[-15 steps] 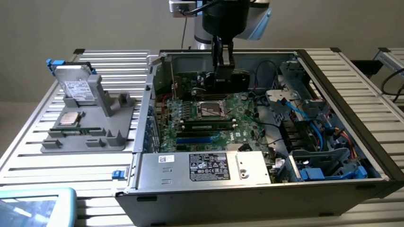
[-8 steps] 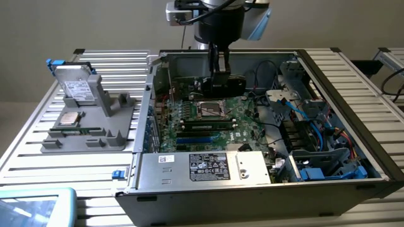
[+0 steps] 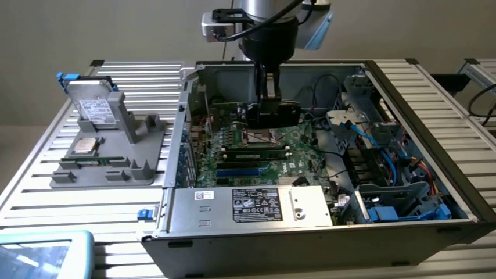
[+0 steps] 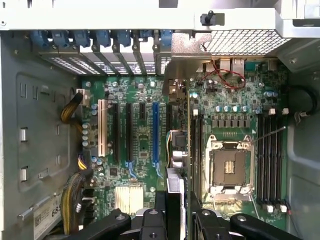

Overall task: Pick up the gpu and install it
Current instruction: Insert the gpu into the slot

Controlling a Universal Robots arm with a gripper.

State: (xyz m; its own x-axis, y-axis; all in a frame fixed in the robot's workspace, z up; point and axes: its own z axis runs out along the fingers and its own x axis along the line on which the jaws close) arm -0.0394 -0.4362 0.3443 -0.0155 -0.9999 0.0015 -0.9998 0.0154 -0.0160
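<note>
Arm (image 3: 268, 35) hanging vertical, wrist straight down; end effector (image 3: 268, 103) clamped on gpu (image 3: 285, 114).

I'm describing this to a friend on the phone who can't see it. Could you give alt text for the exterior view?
A robot arm's pincer holds the gpu, a black card, over the green motherboard inside an open computer case. On the exterior view's left, a grey tray holds a hard drive and other parts.

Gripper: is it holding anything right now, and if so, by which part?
Yes. The gripper is shut on the gpu, pinching its upper long edge across both faces, with the card held on edge over the motherboard.
</note>
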